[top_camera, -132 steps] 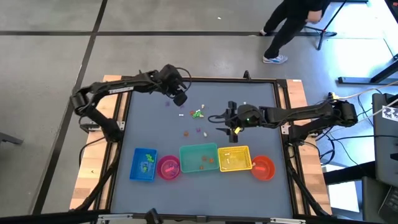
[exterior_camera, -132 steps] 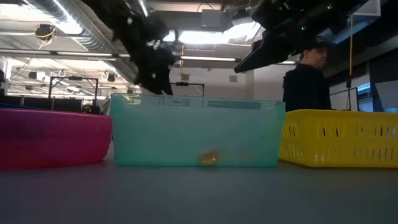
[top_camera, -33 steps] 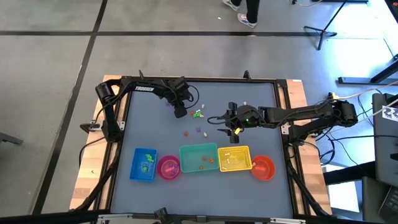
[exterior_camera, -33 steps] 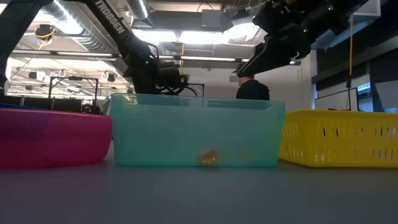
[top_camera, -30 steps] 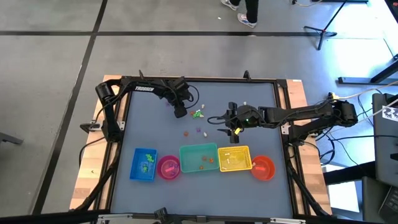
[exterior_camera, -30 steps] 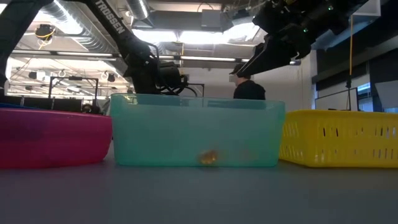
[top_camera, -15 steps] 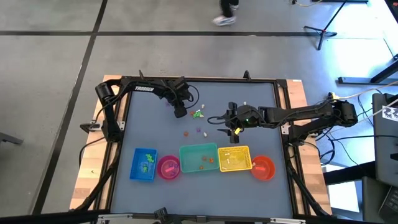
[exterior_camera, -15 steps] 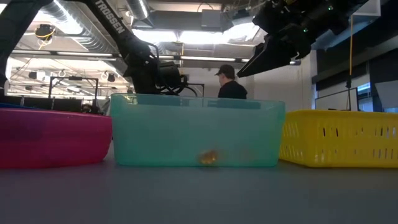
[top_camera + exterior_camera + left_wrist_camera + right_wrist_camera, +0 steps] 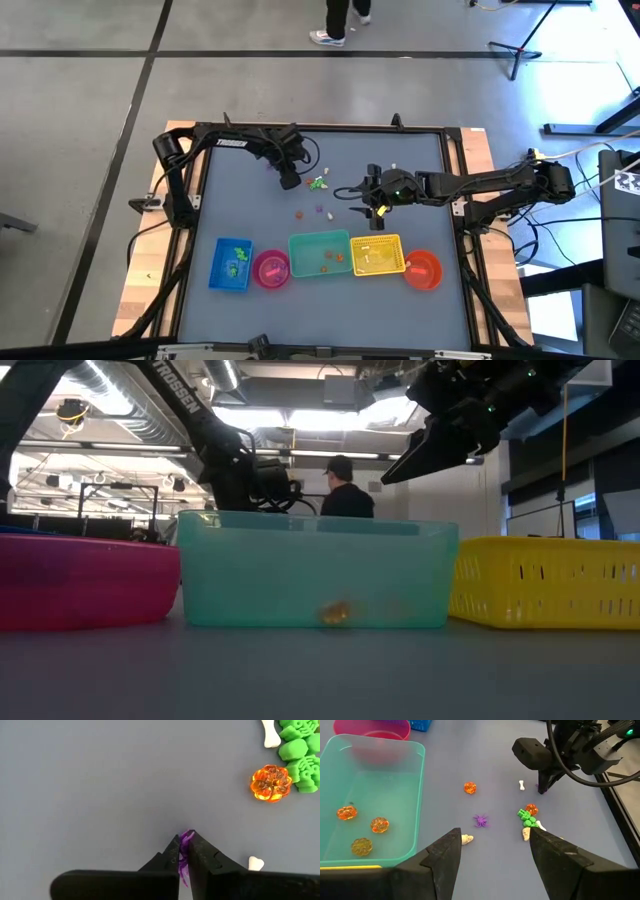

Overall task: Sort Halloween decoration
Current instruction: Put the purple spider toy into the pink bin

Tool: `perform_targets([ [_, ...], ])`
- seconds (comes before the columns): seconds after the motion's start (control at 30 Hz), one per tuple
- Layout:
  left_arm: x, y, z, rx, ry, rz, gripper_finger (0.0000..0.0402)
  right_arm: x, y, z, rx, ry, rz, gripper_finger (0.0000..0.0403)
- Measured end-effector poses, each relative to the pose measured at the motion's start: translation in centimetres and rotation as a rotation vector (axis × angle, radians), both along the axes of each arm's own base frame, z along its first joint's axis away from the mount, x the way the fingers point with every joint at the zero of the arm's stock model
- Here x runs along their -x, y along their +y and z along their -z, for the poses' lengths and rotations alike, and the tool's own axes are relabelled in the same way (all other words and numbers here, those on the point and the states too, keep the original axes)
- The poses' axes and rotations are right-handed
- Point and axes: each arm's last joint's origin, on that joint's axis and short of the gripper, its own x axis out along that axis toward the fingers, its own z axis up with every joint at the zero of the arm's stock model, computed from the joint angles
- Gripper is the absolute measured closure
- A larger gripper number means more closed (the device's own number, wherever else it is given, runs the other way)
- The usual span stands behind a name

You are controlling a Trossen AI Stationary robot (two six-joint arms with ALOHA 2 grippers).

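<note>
The left pincer point(image 9: 184, 851) had pinched a purple trinket point(image 9: 186, 840) low on the grey counter point(image 9: 240, 200), around 11 o'clock of it, presumably to carry it to a container. The right pincer point(image 9: 492, 851) hung spread near the centre, waiting. A person point(image 9: 345, 490) walked behind.

Two dark jointed arms, black cables looping at the wrists; white "TROSSEN" lettering along the left arm point(image 9: 232, 143); green indicator light on the right arm point(image 9: 398, 186).
</note>
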Motion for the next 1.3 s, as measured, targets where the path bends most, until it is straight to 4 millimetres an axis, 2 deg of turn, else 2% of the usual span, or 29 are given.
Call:
perform_targets([
  [0.13,0.6,-0.4,-1.4,0.011,-0.005,-0.028,0.0401,0.0,0.0,0.0,0.000,-0.002,0.000,0.0169],
  [0.23,0.9,-0.9,-3.2,0.023,-0.033,-0.064,0.0401,0.0,0.0,0.0,0.000,-0.002,0.000,0.0169],
  [0.47,1.5,-4.7,-7.2,0.228,-0.124,-0.110,0.0401,0.0,0.0,0.0,0.000,-0.002,0.000,0.0169],
  [0.67,0.2,-10.5,-9.7,0.437,-0.201,-0.087,0.0401,0.0,0.0,0.0,0.000,-0.003,0.000,0.0169],
  [0.83,-1.0,-16.7,-9.9,0.481,-0.161,0.032,0.0401,0.0,0.0,0.0,0.000,-0.003,0.000,0.0169],
  [1.0,-1.1,-22.1,-9.9,0.450,-0.130,0.124,0.0401,0.0,0.0,0.0,0.000,-0.003,0.000,0.0169],
  [1.13,-0.6,-25.4,-9.9,0.377,-0.115,0.115,0.0401,0.0,0.0,0.0,0.000,-0.004,0.000,0.0169],
  [1.3,0.0,-27.9,-9.8,0.312,-0.122,0.062,0.0387,0.0,0.0,0.0,0.000,-0.005,0.000,0.0169],
])
